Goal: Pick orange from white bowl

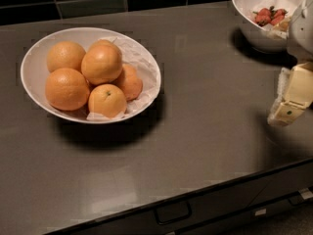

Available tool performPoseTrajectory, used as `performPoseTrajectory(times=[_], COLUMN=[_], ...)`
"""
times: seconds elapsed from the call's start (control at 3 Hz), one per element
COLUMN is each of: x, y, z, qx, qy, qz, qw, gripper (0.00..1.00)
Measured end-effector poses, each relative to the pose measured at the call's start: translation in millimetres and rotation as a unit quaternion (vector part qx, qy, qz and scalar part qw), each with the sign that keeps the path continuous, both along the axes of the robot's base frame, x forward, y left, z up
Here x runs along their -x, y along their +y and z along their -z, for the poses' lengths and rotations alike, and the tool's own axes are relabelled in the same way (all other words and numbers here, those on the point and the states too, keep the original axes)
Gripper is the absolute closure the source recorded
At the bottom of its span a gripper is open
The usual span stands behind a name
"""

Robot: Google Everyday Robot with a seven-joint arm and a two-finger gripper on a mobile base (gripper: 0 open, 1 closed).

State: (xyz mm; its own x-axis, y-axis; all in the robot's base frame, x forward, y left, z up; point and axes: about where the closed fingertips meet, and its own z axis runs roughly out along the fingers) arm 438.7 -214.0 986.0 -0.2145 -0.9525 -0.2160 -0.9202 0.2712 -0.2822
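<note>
The white bowl [34, 58] is wide and shallow, lined with crinkled white paper, and stands on the left of the dark counter. It holds several oranges. The orange [101, 63], large, smooth and with a pale sheen, lies on top of the pile in the middle. A smaller orange with a dark stem dimple [107, 100] lies at the front. My gripper [287, 110], cream-coloured, hangs at the right edge of the view, far to the right of the bowl and above the counter, holding nothing that I can see.
A smaller, deeper white bowl [249, 23] with red berries stands at the back right, just behind my gripper. A dark tiled wall runs along the back. The counter's front edge [205, 185] runs diagonally, with drawers and a handle [172, 212] below.
</note>
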Motion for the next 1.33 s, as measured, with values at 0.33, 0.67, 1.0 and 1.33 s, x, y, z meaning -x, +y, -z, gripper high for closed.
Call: performPoseTrajectory(times=[0.33, 0.67, 1.0, 1.33], x=[-0.1, -20.7, -51.3, -51.4], y=[0.2, 24.0, 65.5, 65.6], z=[0.0, -5.1, -15.4, -15.4], qx=[0.0, -0.001, -0.005, -0.005], qy=[0.0, -0.008, -0.02, -0.02], qz=[0.0, -0.03, -0.082, -0.082], qw=[1.0, 0.9995, 0.9964, 0.9964], gripper=[0.0, 0.0, 0.0, 0.0])
